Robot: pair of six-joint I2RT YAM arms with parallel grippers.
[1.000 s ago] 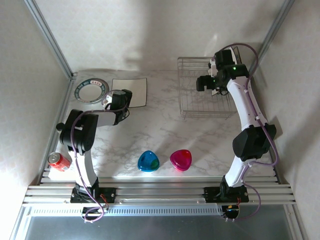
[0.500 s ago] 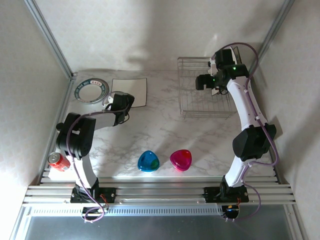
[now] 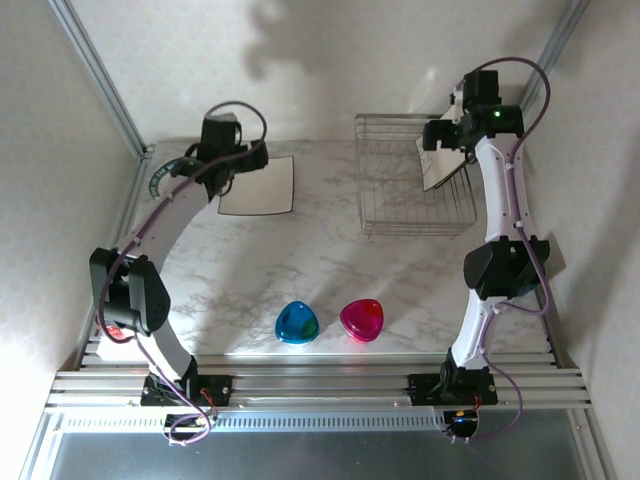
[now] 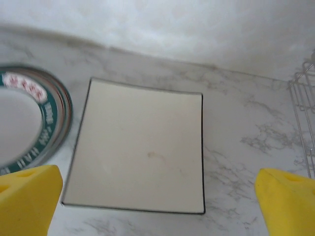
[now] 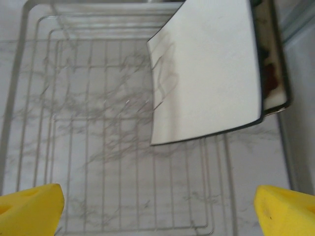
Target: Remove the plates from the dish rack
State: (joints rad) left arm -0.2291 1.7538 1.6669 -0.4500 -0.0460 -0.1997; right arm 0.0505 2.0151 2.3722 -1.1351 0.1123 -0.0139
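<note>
One pink dish (image 3: 361, 319), apart from dish rack (image 3: 393, 182)

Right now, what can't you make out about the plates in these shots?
Round plate: the left wrist view cuts it off at the left edge; in the top view the left arm covers most of it.
Rear square plate in the dish rack: right wrist view, the front square plate hides nearly all of it; the count behind is unclear.

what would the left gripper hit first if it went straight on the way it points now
Probably the back wall, beyond the square plate lying flat on the table, though depth is unclear.
</note>
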